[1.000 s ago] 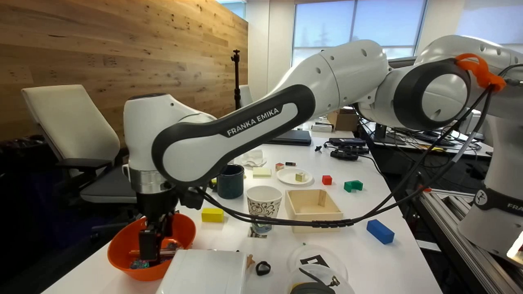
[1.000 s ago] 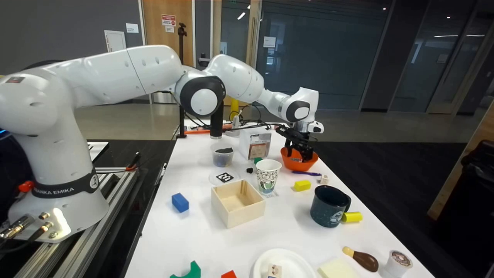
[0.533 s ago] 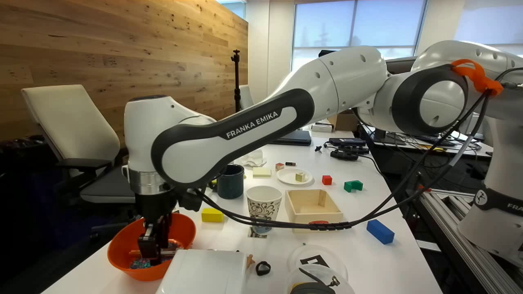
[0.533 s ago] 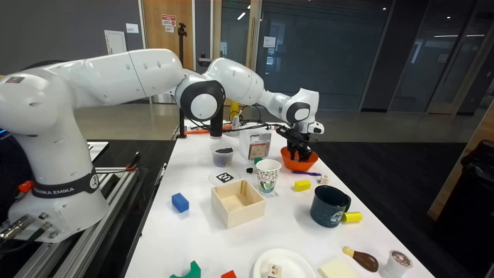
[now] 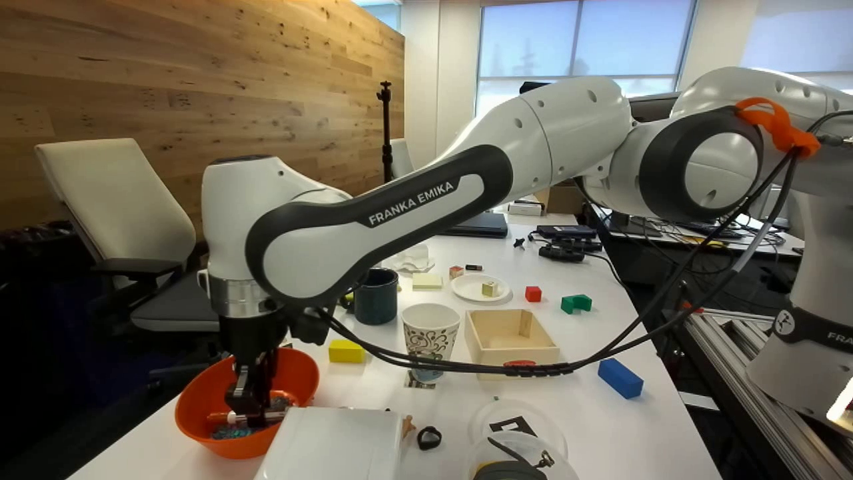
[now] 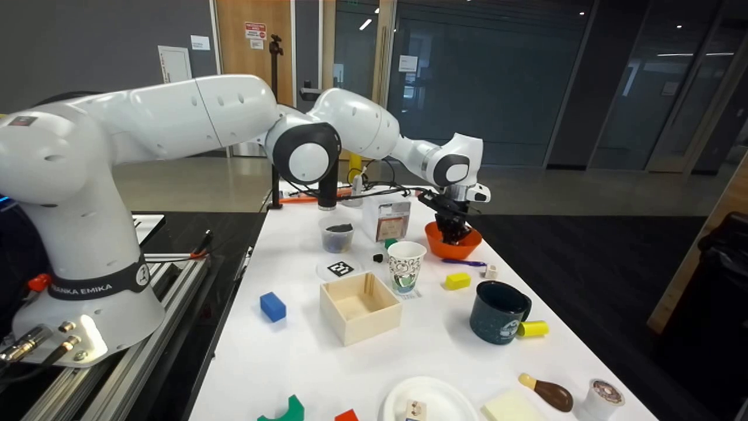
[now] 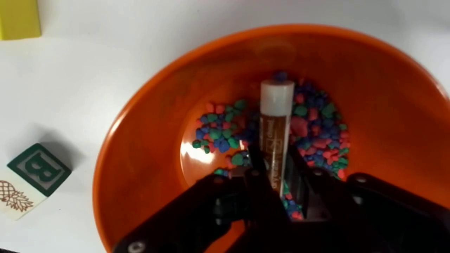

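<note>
Glossy orange plastic forms the bowl [image 7: 133, 151], standing on the white table [image 7: 91, 70] and flaring to a smooth round rim. Small lumpy pebbles [image 7: 325, 140] in red, blue and green lie scattered over its bottom. Down inside, the robot's black gripper [image 7: 274, 154] has its jaws tight on a slim brown marker [image 7: 273, 131], pinched so that only the barrel's width separates them. That marker, a smooth cylinder with printed lettering and a milky white end, is within the bowl, over the pebbles; I can't tell whether it touches them. Outside the rim sit a hard-edged yellow block [image 7: 19, 17] and a cube [image 7: 35, 174] bearing a green-framed B and a line-drawn pineapple. Farther along I see a patterned paper cup [image 6: 406, 266], an open wooden box [image 6: 374, 327] and a speckled mug [image 6: 495, 318].
</note>
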